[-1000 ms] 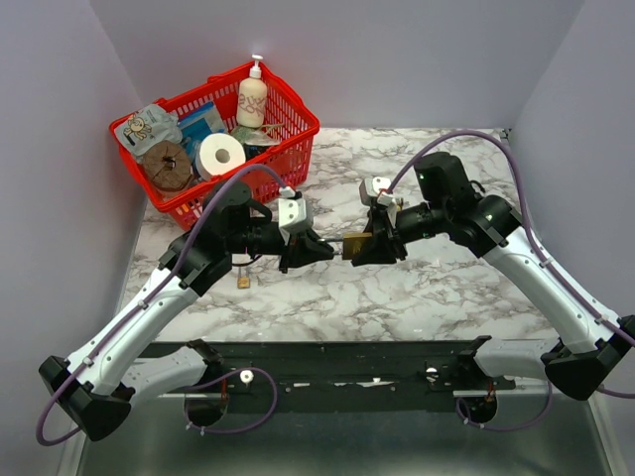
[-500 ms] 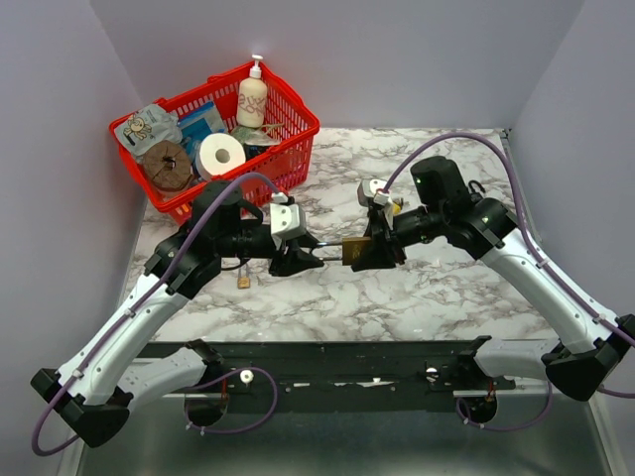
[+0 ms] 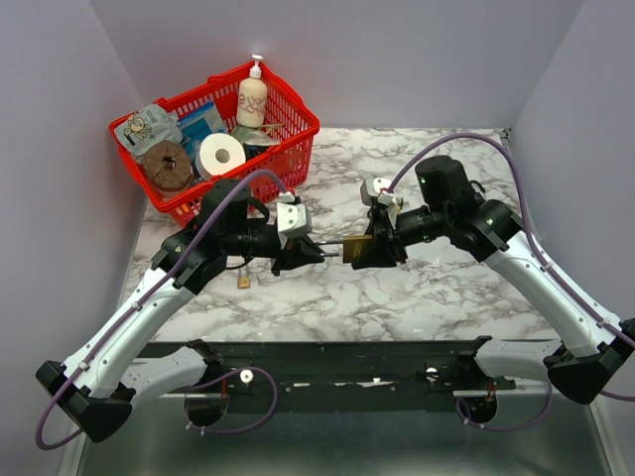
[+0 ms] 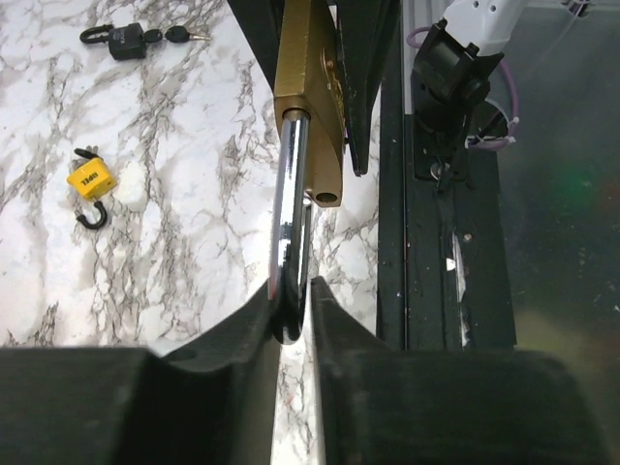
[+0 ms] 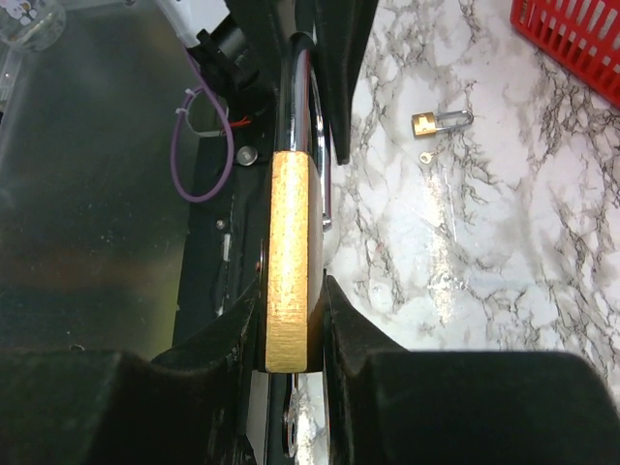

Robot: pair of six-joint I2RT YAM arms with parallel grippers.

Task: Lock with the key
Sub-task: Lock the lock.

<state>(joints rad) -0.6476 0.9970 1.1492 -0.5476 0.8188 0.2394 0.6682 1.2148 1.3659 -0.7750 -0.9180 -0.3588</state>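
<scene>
A brass padlock [image 3: 357, 248] is held in the air between both grippers, above the marble table [image 3: 417, 297]. My right gripper [image 3: 369, 252] is shut on its brass body [image 5: 289, 262]. My left gripper [image 3: 314, 249] is shut on the bend of its silver shackle [image 4: 287, 223]. The shackle is open: one leg sits in the body [image 4: 308, 77], and the other hole [image 4: 327, 197] is empty. A silver piece that looks like a key [image 5: 291, 426] shows at the body's near end, mostly hidden by my right fingers [image 5: 349, 339].
A red basket [image 3: 294, 149] with a lotion bottle [image 3: 252, 97] and a paper roll [image 3: 220, 154] stands at the back left. A small brass padlock [image 3: 243, 282] lies below my left arm. A yellow padlock [image 4: 91, 181] and a black padlock [image 4: 126, 41] lie on the table.
My left gripper drew back to the left with the shackle, then came a little way back to the right. The right gripper and the brass body have barely moved.
</scene>
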